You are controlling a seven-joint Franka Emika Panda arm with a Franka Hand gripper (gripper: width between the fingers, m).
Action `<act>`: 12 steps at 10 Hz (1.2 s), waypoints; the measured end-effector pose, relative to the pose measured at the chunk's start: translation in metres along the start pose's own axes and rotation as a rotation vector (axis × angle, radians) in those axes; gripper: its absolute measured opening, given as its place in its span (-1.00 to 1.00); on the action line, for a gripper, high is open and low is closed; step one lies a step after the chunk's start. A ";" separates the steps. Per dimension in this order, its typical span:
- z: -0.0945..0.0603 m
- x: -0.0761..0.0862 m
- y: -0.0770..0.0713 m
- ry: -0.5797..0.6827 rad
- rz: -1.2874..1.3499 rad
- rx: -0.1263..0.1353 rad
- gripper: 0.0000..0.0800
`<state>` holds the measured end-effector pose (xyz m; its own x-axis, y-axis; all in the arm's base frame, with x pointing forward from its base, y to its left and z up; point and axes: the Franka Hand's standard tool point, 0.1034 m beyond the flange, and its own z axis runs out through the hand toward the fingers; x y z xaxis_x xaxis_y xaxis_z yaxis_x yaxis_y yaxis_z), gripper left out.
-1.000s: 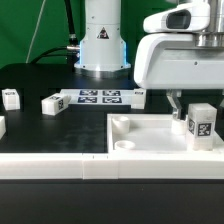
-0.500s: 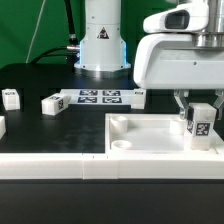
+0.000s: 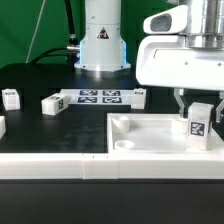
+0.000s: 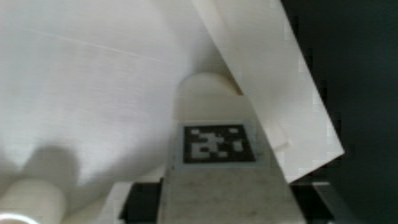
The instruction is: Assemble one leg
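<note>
The large white square tray-like piece (image 3: 150,135) lies directly under the claw, and the leg (image 3: 199,125) is held upright inside it, near its wall on the exterior view's right. The arm is posed straight above this piece with the wrist pointing down. The claw (image 3: 199,108) is clenched on the leg, one finger (image 4: 150,200) being pressed on each side of it just beside its marker tag (image 4: 217,142), and a round white peg (image 4: 31,194) is seen near the claw.
</note>
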<state>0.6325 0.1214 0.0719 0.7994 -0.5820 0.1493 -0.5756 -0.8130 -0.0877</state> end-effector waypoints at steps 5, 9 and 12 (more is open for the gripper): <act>-0.001 -0.001 0.002 -0.023 0.543 0.008 -0.27; 0.001 0.000 0.000 -0.054 0.924 0.011 -0.26; 0.001 0.000 0.000 -0.054 0.923 0.012 -0.04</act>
<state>0.6329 0.1212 0.0713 0.0314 -0.9990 -0.0314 -0.9869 -0.0260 -0.1592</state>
